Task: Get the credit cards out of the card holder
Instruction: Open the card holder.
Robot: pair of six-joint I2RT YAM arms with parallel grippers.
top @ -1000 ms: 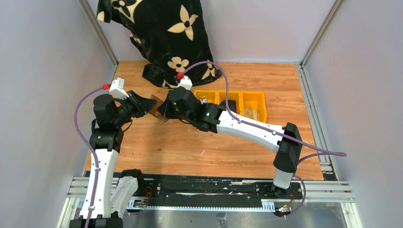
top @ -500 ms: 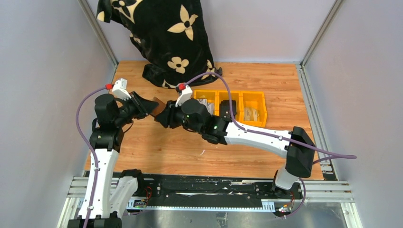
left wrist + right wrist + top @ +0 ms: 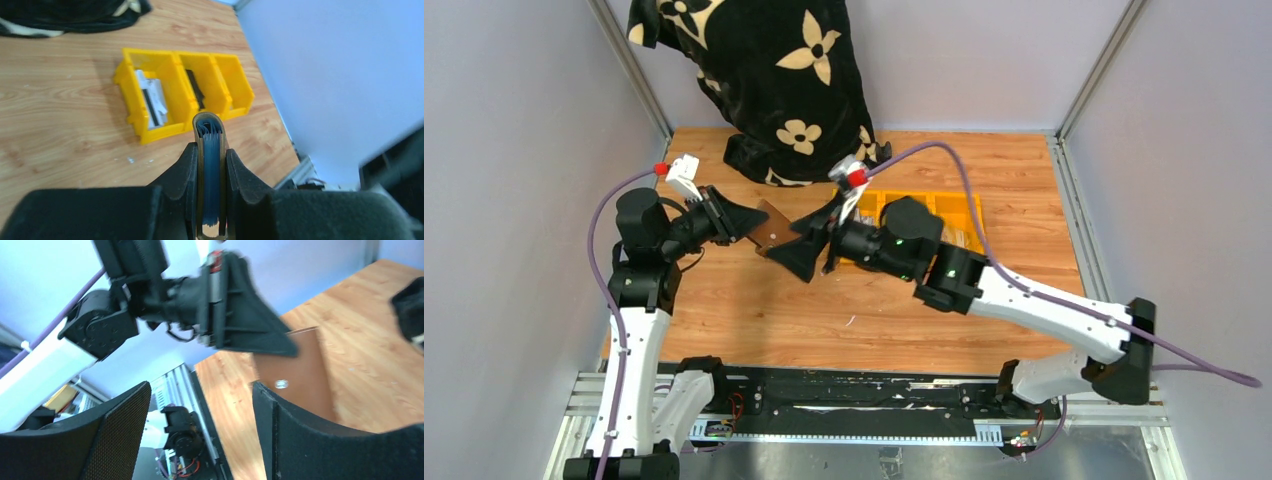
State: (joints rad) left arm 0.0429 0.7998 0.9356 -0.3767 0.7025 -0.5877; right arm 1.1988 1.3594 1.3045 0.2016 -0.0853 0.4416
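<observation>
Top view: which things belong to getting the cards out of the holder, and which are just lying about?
Job in hand:
- brown card holder, clamped in the left jaws
- right jaws, open beside it
- pale cards in the end compartment of the yellow bins, likely ones taken out

Lying about:
- black flowered cloth
- dark item in the middle compartment
</observation>
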